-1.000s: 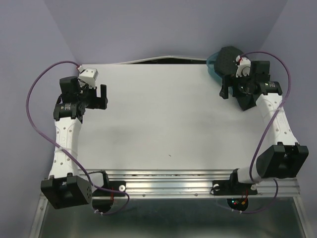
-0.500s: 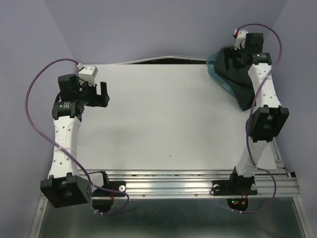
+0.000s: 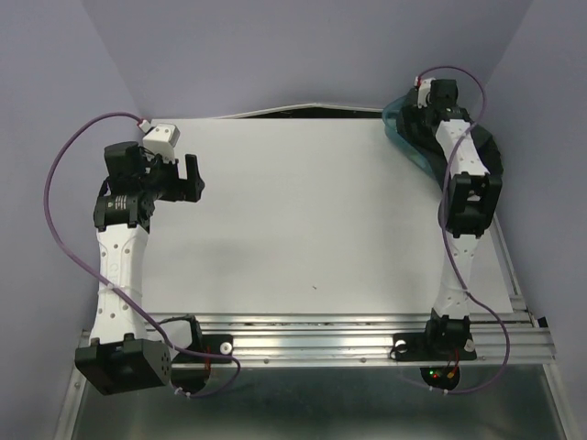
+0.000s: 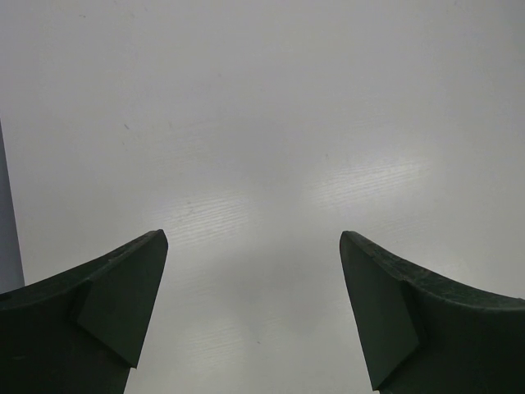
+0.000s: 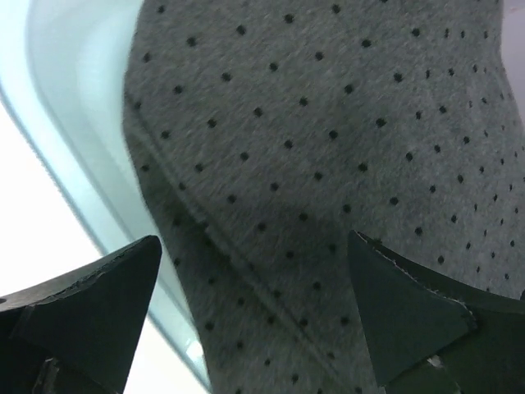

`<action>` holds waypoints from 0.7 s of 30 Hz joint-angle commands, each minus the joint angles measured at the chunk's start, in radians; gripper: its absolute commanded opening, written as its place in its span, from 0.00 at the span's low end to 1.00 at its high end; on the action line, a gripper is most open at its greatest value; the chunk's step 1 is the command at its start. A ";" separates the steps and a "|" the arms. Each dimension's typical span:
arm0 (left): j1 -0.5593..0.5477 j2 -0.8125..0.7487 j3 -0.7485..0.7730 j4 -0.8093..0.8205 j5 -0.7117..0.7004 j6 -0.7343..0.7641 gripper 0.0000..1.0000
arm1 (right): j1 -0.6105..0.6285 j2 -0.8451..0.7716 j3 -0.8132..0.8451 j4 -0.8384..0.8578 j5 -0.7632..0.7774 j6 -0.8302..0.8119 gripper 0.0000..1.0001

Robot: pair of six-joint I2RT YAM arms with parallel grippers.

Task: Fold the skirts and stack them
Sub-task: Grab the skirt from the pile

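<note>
Skirt (image 5: 328,164) cloth, charcoal with small black dots, fills most of the right wrist view. It lies in the teal bin (image 5: 74,123), whose pale translucent wall curves down the left side of that frame. Only this one garment can be seen.

In the overhead view, the left arm (image 3: 119,257) rises along the left edge of the frame. The left gripper (image 3: 191,174) sits at the upper left of the white table (image 3: 303,211), pointing toward the middle. A purple cable (image 3: 55,174) loops out from the wrist. In the left wrist view, the left gripper (image 4: 253,238) has its fingers spread wide, with nothing between them but bare table (image 4: 262,123).

A metal rail (image 3: 367,335) runs across the bottom of the overhead frame, between the two arm bases.

On the right, the right arm (image 3: 463,174) stretches up to the upper right corner, where its wrist hangs over the bin (image 3: 396,124) at the table's far right corner. From above, the wrist hides the fingers. In the right wrist view, the right gripper (image 5: 254,242) is wide open, with one dark finger at the lower left over the bin wall and the other at the lower right over the skirt. Whether the tips touch the cloth cannot be told.
</note>
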 commanded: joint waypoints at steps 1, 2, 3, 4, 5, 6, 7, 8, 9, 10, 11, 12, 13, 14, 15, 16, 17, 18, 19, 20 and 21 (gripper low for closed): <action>-0.003 -0.027 -0.013 0.003 0.014 -0.010 0.99 | 0.002 0.003 0.018 0.155 0.068 -0.017 1.00; -0.003 -0.025 -0.013 0.003 0.012 -0.010 0.99 | 0.002 0.013 0.022 0.167 0.077 -0.018 0.99; -0.003 -0.023 -0.013 0.003 0.011 -0.011 0.99 | 0.002 0.036 0.027 0.170 0.087 -0.023 0.99; -0.001 -0.022 -0.011 0.003 0.009 -0.011 0.99 | 0.002 0.047 0.031 0.176 0.111 -0.032 0.98; -0.001 -0.019 -0.008 0.001 0.009 -0.011 0.99 | 0.002 0.064 0.033 0.193 0.125 -0.038 0.96; -0.001 -0.017 -0.005 -0.001 0.009 -0.011 0.99 | 0.002 0.064 0.032 0.202 0.139 -0.043 0.94; -0.001 -0.017 -0.004 -0.002 0.008 -0.011 0.99 | 0.002 0.076 0.030 0.214 0.172 -0.047 0.90; -0.001 -0.016 -0.005 -0.001 0.006 -0.013 0.99 | 0.002 0.082 0.031 0.239 0.192 -0.051 0.82; 0.000 -0.014 -0.005 0.001 0.006 -0.013 0.99 | 0.002 0.089 0.032 0.251 0.209 -0.052 0.79; 0.000 -0.014 -0.004 0.001 0.005 -0.014 0.99 | 0.002 0.096 0.036 0.262 0.232 -0.058 0.77; 0.002 -0.013 -0.007 0.001 0.005 -0.016 0.99 | 0.002 0.101 0.041 0.273 0.240 -0.060 0.70; 0.003 -0.014 -0.007 0.001 0.005 -0.017 0.99 | 0.002 0.104 0.047 0.279 0.251 -0.061 0.66; 0.005 -0.014 -0.007 0.001 0.009 -0.019 0.99 | 0.002 0.113 0.067 0.282 0.264 -0.061 0.62; 0.008 -0.016 -0.007 0.001 0.009 -0.019 0.99 | 0.002 0.116 0.077 0.281 0.271 -0.063 0.51; 0.009 -0.017 -0.008 0.001 0.012 -0.020 0.99 | 0.002 0.116 0.085 0.282 0.274 -0.064 0.44; 0.009 -0.017 -0.008 0.001 0.014 -0.022 0.99 | 0.002 0.115 0.091 0.285 0.278 -0.074 0.32; 0.011 -0.019 -0.008 -0.001 0.015 -0.022 0.99 | 0.002 0.115 0.094 0.290 0.280 -0.078 0.26; 0.012 -0.019 -0.008 -0.001 0.017 -0.022 0.99 | 0.002 0.115 0.099 0.290 0.283 -0.081 0.20; 0.014 -0.019 -0.008 0.002 0.018 -0.023 0.99 | 0.002 0.112 0.102 0.290 0.288 -0.086 0.13; 0.015 -0.019 -0.008 0.003 0.020 -0.025 0.99 | 0.002 0.110 0.110 0.290 0.292 -0.087 0.02; 0.015 -0.019 -0.007 0.003 0.021 -0.025 0.99 | 0.002 0.093 0.110 0.290 0.294 -0.086 0.01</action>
